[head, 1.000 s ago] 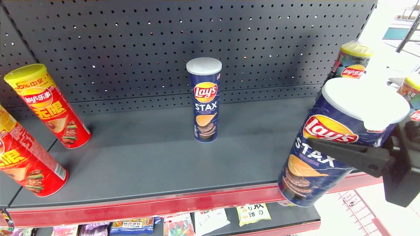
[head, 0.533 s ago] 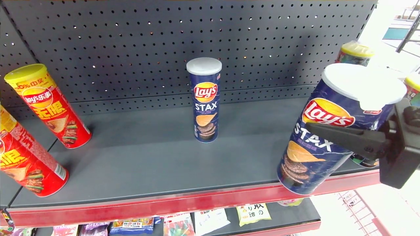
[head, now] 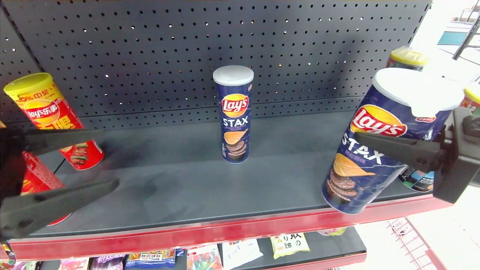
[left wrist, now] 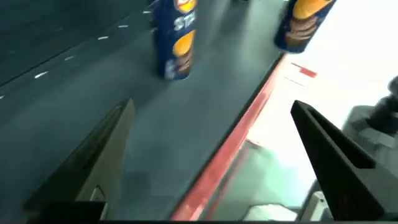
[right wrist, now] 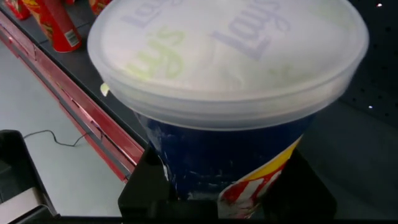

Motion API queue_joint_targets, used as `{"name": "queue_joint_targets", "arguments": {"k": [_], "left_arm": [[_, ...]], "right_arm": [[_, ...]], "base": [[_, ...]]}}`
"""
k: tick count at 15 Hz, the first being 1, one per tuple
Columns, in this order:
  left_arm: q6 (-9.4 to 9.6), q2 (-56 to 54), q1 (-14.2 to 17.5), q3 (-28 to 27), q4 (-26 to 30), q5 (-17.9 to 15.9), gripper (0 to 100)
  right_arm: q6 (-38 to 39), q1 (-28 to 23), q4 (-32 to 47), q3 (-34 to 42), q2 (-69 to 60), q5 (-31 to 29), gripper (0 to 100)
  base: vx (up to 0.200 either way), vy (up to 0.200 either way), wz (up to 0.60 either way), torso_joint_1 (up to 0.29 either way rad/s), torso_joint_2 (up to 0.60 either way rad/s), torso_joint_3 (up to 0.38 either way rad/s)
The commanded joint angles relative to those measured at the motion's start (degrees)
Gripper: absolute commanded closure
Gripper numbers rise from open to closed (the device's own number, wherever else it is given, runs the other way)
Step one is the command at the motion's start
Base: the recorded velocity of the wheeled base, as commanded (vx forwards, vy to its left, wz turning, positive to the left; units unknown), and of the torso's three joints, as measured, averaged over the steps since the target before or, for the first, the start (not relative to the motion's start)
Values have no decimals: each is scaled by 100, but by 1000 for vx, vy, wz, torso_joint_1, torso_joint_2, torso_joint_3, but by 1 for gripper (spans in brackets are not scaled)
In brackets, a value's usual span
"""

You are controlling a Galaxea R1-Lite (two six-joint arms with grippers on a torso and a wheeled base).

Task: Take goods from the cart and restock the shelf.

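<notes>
Head view — right pincer (head: 369,140) clamps blue can (head: 360,176), left pincer (head: 108,157) gapes; right wrist view faces lid (right wrist: 230,56).

Snack packets (head: 240,252) lie below, perforated panel (head: 150,45) behind.

Landmark: upright blue can (head: 233,114), mid-shelf, close to the pegboard (head: 150,45).

Left of it: shelf (head: 176,187) deck bare as far as the red cans (head: 45,108). The left claw (head: 108,158), jaws spread wide, hangs over the front of that stretch.

In front of it: deck bare to the red lip.

Right of it: a bare stretch, then the tilted blue can (head: 375,123) gripped in the right claw (right wrist: 227,193) blocks the front corner. Yellow-lidded cans (head: 407,60) stand behind that.
</notes>
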Motion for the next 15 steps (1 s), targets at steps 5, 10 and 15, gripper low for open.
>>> {"name": "queue_joint_targets", "arguments": {"k": [5,10,15], "left_arm": [[667,3059,-569,-2258,-331,-728,0],[658,3569,-683,-2794,-339,-719,0],[658,3911,-876,-3216,-339,-684,0]], "right_arm": [[-4,-128,-1,-45,-33,-86,100],[-4,-154,-1,-89,-33,-95,100],[-4,-163,-1,-80,-41,-130,100]], "base": [[0,0,0,0,0,0],[0,0,0,0,0,0],[0,0,0,0,0,0]]}}
